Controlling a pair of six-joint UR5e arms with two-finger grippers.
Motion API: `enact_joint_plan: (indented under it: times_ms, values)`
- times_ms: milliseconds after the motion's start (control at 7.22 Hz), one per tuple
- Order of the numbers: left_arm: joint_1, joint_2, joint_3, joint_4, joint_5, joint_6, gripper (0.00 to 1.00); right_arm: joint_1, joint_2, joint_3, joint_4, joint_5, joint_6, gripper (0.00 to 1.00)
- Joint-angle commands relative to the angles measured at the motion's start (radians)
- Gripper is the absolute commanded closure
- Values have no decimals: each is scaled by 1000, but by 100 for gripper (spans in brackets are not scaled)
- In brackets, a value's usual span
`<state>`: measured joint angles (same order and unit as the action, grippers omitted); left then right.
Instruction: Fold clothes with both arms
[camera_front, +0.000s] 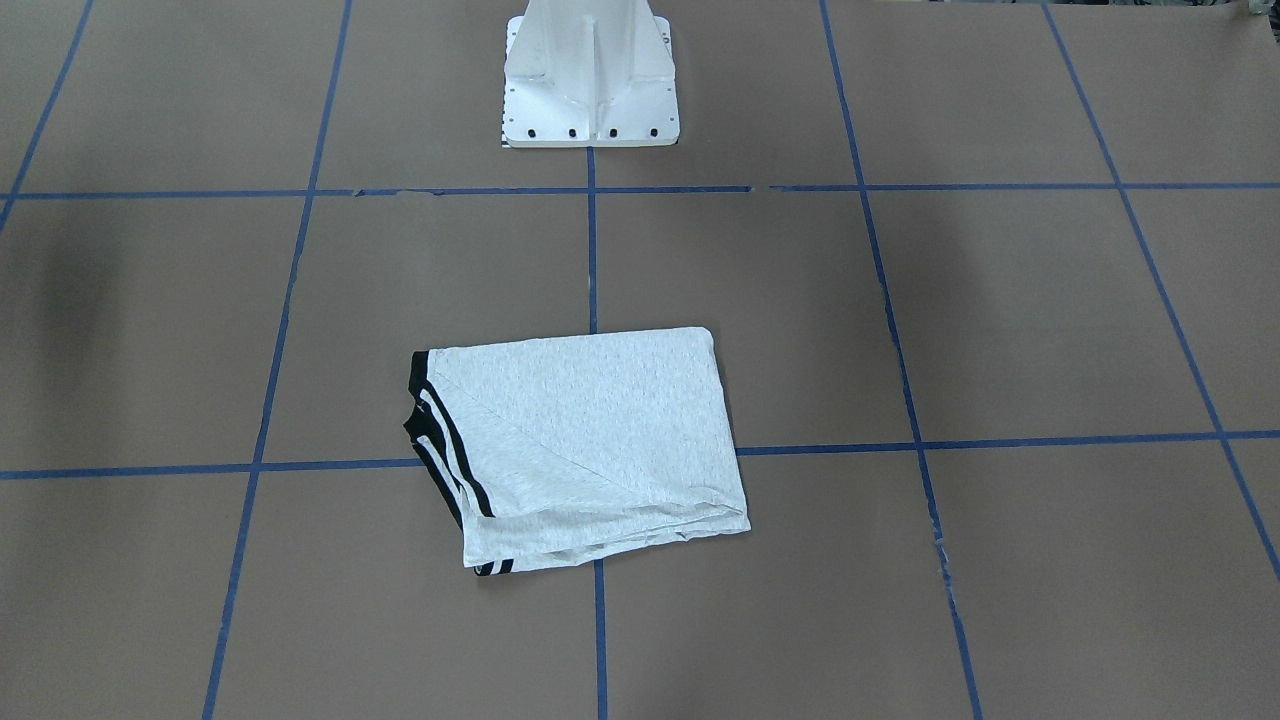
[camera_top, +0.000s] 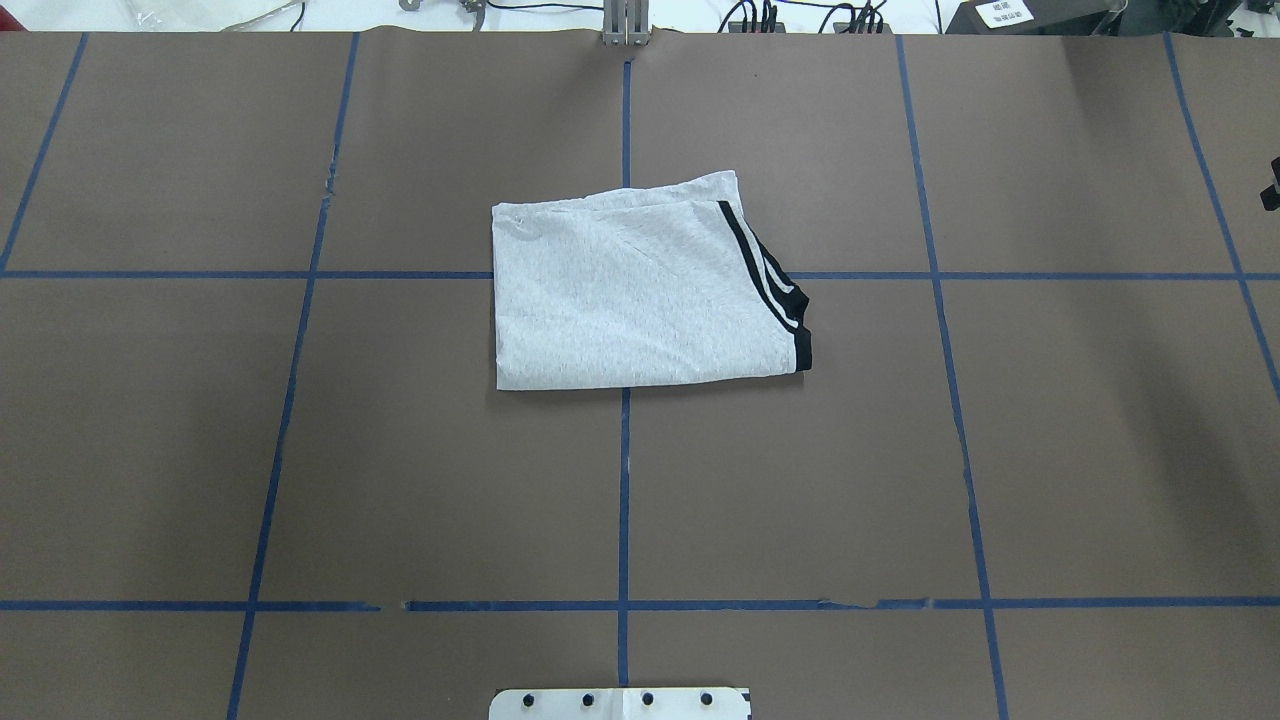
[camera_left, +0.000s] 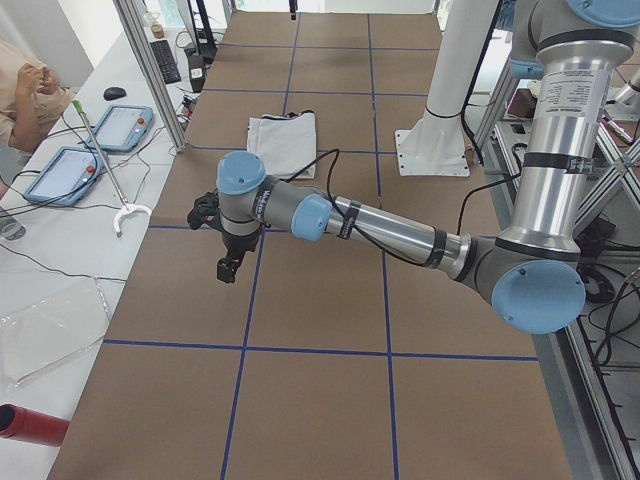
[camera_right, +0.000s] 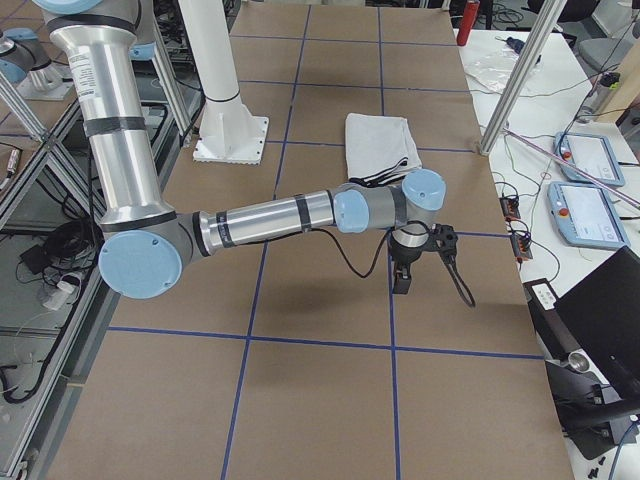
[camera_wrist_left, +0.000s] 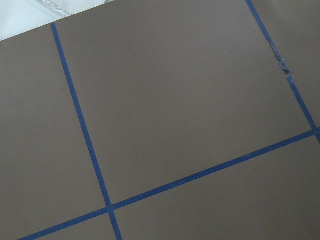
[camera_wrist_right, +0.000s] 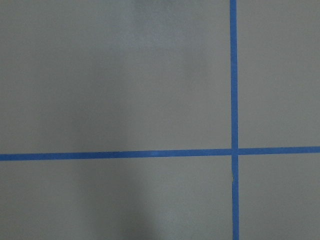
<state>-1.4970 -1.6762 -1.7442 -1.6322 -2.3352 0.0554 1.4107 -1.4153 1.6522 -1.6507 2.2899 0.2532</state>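
The grey T-shirt is lying folded into a rough rectangle on the brown tabletop, right over a crossing of the blue tape lines. Its black stripes sit along the view's left edge. The white pedestal base is up top, well apart from it.

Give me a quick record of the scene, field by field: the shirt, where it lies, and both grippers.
shirt: grey T-shirt, folded into a rectangle, black stripes at one edge
place: middle of brown table, over a crossing of blue tape
left gripper: over bare table, clear of shirt; open or shut unclear
right gripper: likewise, opposite end
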Motion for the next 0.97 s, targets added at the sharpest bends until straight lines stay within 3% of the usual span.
enact_joint_plan:
  times_ms: [0,415,831]
  values:
    - [-5,85,-9,11,-1,11,1,-1,-39,29,0,0,0,0]
    - [-6,193,-96,-32,-10,6,0,-3,-62,31,15,5,0,0]
    - [-5,188,-95,-32,-9,4,0,-7,-60,31,17,9,1,0]
